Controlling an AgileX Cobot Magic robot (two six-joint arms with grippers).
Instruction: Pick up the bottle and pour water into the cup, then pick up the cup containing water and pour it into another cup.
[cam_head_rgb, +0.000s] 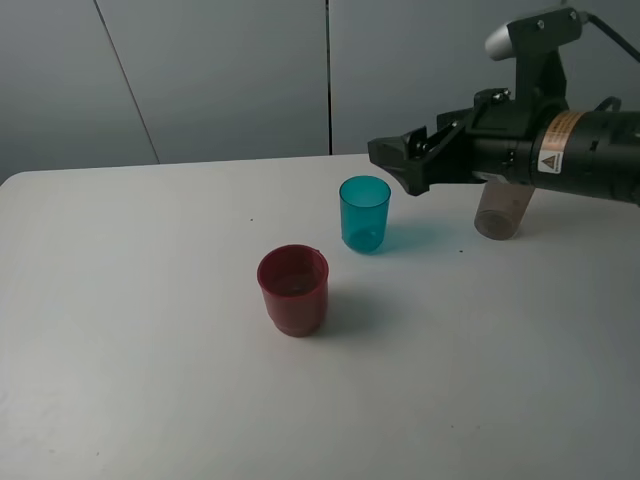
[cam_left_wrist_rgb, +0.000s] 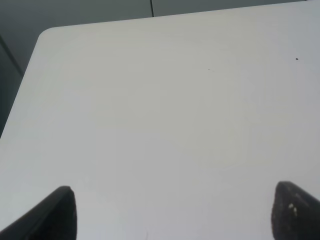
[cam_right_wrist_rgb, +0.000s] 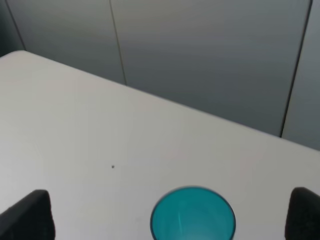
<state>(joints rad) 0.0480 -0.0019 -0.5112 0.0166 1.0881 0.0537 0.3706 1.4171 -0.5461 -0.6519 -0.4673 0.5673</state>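
Exterior high: right gripper (cam_head_rgb: 400, 160) jaws spread, empty, hovering well above teal cup (cam_head_rgb: 365, 213) rim, red cup (cam_head_rgb: 293, 290) nearer front, apart, bottle (cam_head_rgb: 503, 212) mostly hidden behind right arm, left gripper (cam_left_wrist_rgb: 172, 212) fingers apart over bare table (cam_left_wrist_rgb: 150, 115).

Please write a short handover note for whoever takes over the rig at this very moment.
Right end effector: open, empty, hovering just right of the teal cup, well above its rim.
Left end effector: open, empty, over bare table.
Teal cup stands upright near table centre; red cup upright nearer the front, slightly left, apart from it.
Bottle stands at the right, mostly hidden behind the right arm.
Whether the teal cup holds water I cannot tell.
Left: grasp teal cup, pour into red cup.
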